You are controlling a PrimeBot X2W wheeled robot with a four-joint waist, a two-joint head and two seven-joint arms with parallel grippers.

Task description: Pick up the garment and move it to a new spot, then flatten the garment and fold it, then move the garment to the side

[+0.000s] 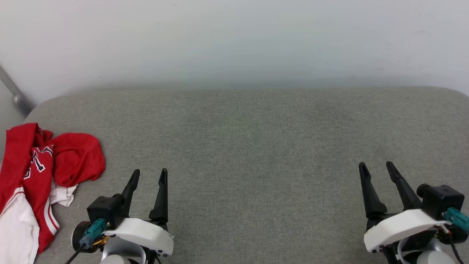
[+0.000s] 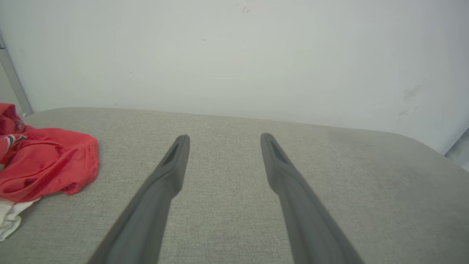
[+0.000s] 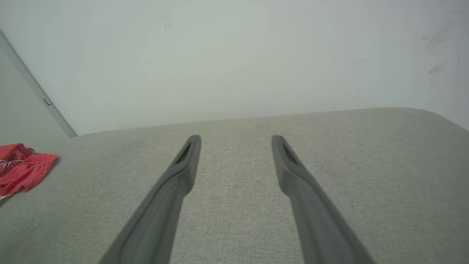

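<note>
The garment (image 1: 40,172) is a red jersey with white sleeves and dark printed numbers, lying crumpled at the left edge of the grey padded surface (image 1: 256,146). The left wrist view has the garment (image 2: 47,165) at its far left, and the right wrist view has the garment (image 3: 22,167) small at its left edge. My left gripper (image 1: 150,172) hovers open just right of the heap, nothing between its fingers. Far over at the lower right, my right gripper (image 1: 375,165) is open and empty too.
A pale wall (image 1: 234,40) rises behind the surface. A grey metal bar (image 1: 14,93) slants down at the far left, near the surface's rounded back corner. The wide grey surface stretches between the two grippers.
</note>
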